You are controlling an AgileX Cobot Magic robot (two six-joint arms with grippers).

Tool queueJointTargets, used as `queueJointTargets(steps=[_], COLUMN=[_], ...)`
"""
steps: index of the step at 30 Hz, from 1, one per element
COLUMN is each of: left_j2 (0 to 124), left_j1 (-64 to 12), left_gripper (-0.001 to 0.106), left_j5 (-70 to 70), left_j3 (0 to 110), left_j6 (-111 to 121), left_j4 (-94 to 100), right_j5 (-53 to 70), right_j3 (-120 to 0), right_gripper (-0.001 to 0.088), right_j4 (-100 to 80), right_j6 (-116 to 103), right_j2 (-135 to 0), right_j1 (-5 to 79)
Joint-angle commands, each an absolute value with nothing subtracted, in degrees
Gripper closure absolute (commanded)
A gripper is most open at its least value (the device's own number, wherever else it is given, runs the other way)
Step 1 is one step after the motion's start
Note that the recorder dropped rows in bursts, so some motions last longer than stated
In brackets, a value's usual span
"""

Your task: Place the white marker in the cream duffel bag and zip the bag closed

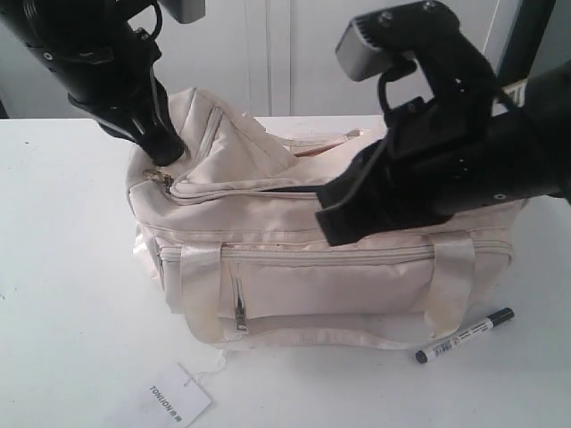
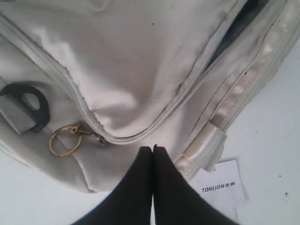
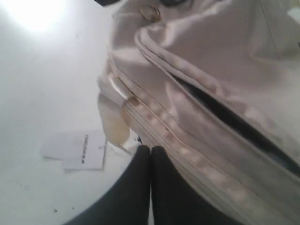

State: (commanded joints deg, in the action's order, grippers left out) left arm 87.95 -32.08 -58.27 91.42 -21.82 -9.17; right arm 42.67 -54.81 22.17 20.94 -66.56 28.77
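Nearest the camera, in front of the cream duffel bag toward its left end, a white paper tag printed TONLION lies flat on the white table. The white marker lies on the table just in front of the bag's right end, outside the bag. It is angled, with its black cap pointing away from the bag's middle, and no gripper touches it.

The bag's front zip pocket faces the camera between two satin straps. On top of the bag, the curved top zipper is closed near the left end. Further right it gapes, showing dark lining. The gold ring pull rests at the bag's left end.

The left gripper hangs over that end, close to the ring pull. Its fingers are pressed together with nothing between them. The right gripper is above the bag's front upper edge near the open stretch of zipper. Its fingers are likewise pressed together and empty.
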Motion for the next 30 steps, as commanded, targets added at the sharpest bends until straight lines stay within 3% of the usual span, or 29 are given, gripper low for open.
queueJointTargets(steps=[18,30], left_j2=[88.72,94.22], left_j1=[-32.18,-32.28], left_gripper=[0.105,0.105], left_j5=[-50.53,-50.15], left_j3=[91.42,91.42], left_j6=[-43.32,-63.05], left_j4=[-25.49,-38.34], right_j5=[47.21,47.32], right_j3=[-54.81,-54.81], right_gripper=[0.0868,0.0868], right_j4=[17.3,18.3], right_j6=[16.63,16.63], right_j2=[-66.56,-66.56], right_j1=[11.96,10.65])
